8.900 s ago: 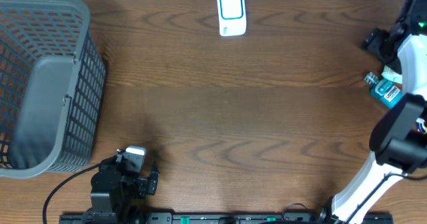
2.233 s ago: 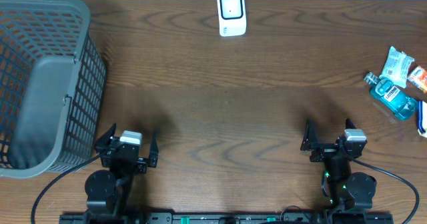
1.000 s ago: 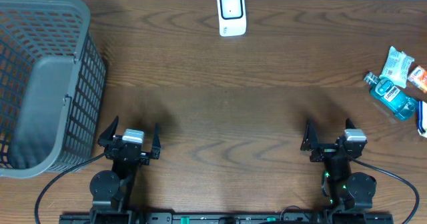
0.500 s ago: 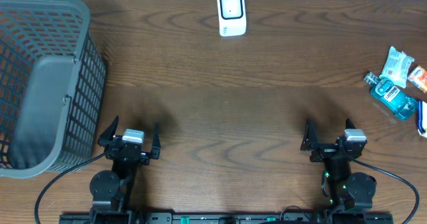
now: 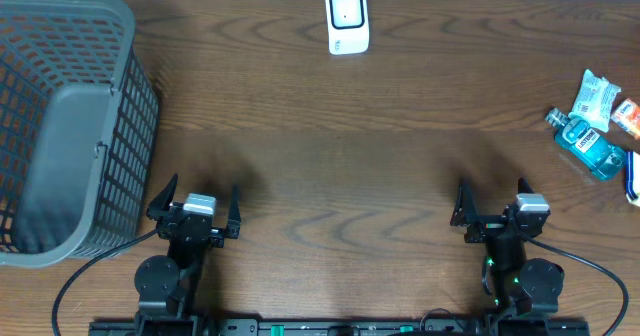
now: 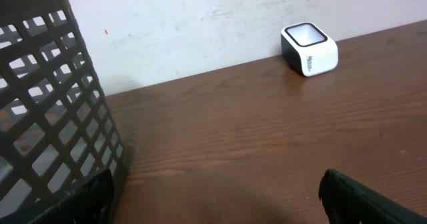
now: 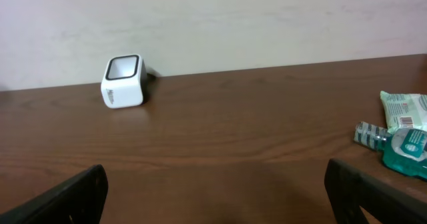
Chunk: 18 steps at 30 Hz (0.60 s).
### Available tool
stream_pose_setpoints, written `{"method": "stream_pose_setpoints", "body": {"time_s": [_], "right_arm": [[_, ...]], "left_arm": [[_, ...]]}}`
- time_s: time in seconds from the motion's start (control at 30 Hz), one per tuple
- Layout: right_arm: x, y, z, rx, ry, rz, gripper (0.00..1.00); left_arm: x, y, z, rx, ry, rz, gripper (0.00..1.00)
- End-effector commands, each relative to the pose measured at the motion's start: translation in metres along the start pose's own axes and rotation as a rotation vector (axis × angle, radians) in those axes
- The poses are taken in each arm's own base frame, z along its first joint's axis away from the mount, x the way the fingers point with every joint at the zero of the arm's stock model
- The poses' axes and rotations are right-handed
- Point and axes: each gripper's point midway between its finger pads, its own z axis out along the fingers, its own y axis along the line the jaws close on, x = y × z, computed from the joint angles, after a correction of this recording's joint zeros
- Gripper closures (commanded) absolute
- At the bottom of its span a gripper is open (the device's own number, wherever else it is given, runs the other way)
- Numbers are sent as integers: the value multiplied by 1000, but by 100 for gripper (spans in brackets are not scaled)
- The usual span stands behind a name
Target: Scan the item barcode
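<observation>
A white barcode scanner (image 5: pixel 347 20) with a dark window stands at the table's far edge; it also shows as the scanner (image 6: pixel 309 49) in the left wrist view and the scanner (image 7: pixel 123 82) in the right wrist view. At the right edge lies a small group of items: a teal mouthwash bottle (image 5: pixel 588 142), a white-green packet (image 5: pixel 592 95) and an orange item (image 5: pixel 630 116). The bottle (image 7: pixel 408 151) and packet (image 7: pixel 407 111) appear in the right wrist view. My left gripper (image 5: pixel 194 203) and right gripper (image 5: pixel 492 202) rest open near the front edge, both empty.
A large grey mesh basket (image 5: pixel 60 126) fills the left side, its wall (image 6: pixel 47 111) close beside my left gripper. A dark-and-white item (image 5: pixel 634 181) is cut off by the right edge. Brown wooden table (image 5: pixel 340 166) lies between the grippers and the scanner.
None over the last second. Much earlier the right arm was reaching over the items at the right; it has since come back to the front edge.
</observation>
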Motion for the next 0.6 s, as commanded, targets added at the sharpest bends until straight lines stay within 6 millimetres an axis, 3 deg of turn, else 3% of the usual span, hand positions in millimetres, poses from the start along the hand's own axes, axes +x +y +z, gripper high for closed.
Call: {"method": "stream_pose_setpoints", "body": {"time_s": [0.0, 0.33, 0.57], "right_arm": [[0, -3, 0, 13, -3, -6, 1], [0, -3, 0, 12, -3, -6, 1], [0, -3, 0, 12, -3, -6, 1]], "left_arm": [[16, -1, 2, -1, 38, -21, 2], [16, -1, 2, -7, 39, -174, 2], [22, 18, 1, -125, 48, -375, 2]]}}
